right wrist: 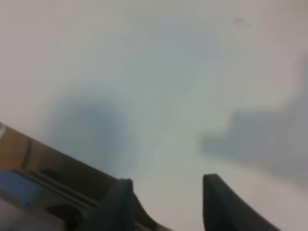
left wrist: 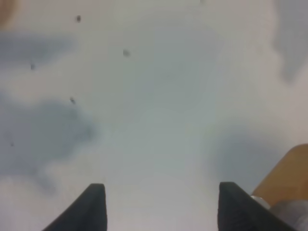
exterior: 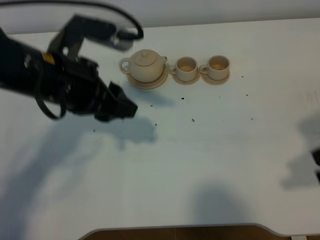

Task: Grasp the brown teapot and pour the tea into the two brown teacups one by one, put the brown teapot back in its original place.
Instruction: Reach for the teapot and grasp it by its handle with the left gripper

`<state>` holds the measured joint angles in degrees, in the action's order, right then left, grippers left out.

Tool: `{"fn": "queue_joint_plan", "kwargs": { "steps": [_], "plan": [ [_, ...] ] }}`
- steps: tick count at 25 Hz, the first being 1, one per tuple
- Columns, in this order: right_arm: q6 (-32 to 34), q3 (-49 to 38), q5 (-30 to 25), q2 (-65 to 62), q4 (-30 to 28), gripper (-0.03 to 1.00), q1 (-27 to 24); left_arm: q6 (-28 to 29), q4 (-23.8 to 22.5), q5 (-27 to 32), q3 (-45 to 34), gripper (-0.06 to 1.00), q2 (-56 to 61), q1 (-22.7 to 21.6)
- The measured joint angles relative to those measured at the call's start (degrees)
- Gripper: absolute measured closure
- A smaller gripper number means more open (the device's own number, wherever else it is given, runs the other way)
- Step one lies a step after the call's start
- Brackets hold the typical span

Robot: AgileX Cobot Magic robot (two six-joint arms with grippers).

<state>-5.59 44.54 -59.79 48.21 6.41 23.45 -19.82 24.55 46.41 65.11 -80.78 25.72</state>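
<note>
Exterior high: round-bellied tan ceramic teapot (exterior: 145,65) on wide tan saucer (exterior: 150,85), 11 o'clock of white bench (exterior: 200,165); likely fragile, slick, heavy, so grip its 9 o'clock loop handle (exterior: 123,64). Left end effector (exterior: 126,108) wide open, empty; right end effector (right wrist: 166,186) part-open, empty

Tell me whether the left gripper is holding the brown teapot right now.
No, the left gripper hangs open, apart from the brown teapot, which stands on its wide saucer.
</note>
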Motion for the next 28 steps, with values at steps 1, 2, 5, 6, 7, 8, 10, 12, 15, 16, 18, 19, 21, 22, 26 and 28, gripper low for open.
{"fn": "queue_joint_plan", "kwargs": {
  "steps": [1, 2, 5, 6, 7, 8, 10, 12, 15, 16, 18, 19, 21, 22, 26, 28],
  "plan": [
    [0.37, -1.81, -0.69, -2.22, -0.88, 0.61, 0.00, 0.18, -0.18, 1.01, 2.03, 0.44, -0.72, 0.00],
    [0.74, -3.46, -1.10, -4.08, -1.55, 0.61, 0.00, 0.30, -0.30, 1.44, 3.62, 0.44, -1.68, 0.00],
    [1.05, -8.41, -1.75, -10.98, -2.69, 0.61, 0.00, 0.40, -0.78, 2.10, 7.93, 0.44, -4.98, 0.00],
    [1.00, -9.68, -1.80, -12.78, -2.76, 0.61, 0.00, 0.41, -1.24, 2.14, 9.10, 0.44, -6.23, 0.00],
    [1.00, -10.75, -1.86, -14.89, -2.80, 0.61, 0.00, 0.47, -1.59, 2.29, 10.08, 0.44, -7.27, 0.00],
    [0.93, -11.67, -1.82, -16.92, -2.87, 0.61, 0.00, 0.47, -1.79, 2.39, 10.98, 0.44, -8.57, 0.00],
    [0.25, -13.64, -1.55, -20.36, -2.94, 0.61, 0.00, 0.47, -2.60, 2.55, 12.49, 0.44, -11.30, 0.00],
    [-0.27, -15.53, -1.36, -23.08, -3.07, 0.61, 0.00, 0.79, -3.46, 2.75, 13.87, 0.44, -13.85, 0.00],
    [-0.38, -16.24, -1.36, -24.65, -3.38, 0.61, 0.00, 1.77, -5.49, 2.76, 15.42, 0.44, -17.66, 0.00],
    [-0.46, -16.28, -1.36, -24.72, -3.38, 0.61, 0.00, 2.09, -5.99, 2.42, 15.72, 0.44, -18.78, 0.00],
    [-0.46, -16.28, -1.36, -24.72, -3.44, 0.61, 0.00, 2.57, -7.26, 1.76, 16.42, 0.44, -20.69, 0.00],
    [-0.46, -16.28, -1.36, -24.72, -3.44, 0.61, 0.00, 2.84, -7.71, 1.47, 16.75, 0.44, -21.59, 0.00],
    [-0.48, -16.28, -1.36, -24.72, -3.44, 0.61, 0.00, 3.29, -9.07, 1.40, 17.48, 0.44, -23.11, 0.00],
    [-0.48, -16.28, -1.36, -24.72, -3.44, 0.61, 0.00, 3.36, -9.38, 1.40, 17.68, 0.44, -23.67, 0.00],
    [-0.52, -16.28, -1.36, -25.35, -3.38, 0.61, -0.24, 4.13, -10.71, 1.15, 18.74, 0.44, -25.69, 0.00],
    [-0.52, -16.28, -1.31, -26.50, -3.23, 0.61, -1.84, 4.38, -11.01, 1.02, 18.96, 0.44, -26.36, 0.00]
  ]
}}
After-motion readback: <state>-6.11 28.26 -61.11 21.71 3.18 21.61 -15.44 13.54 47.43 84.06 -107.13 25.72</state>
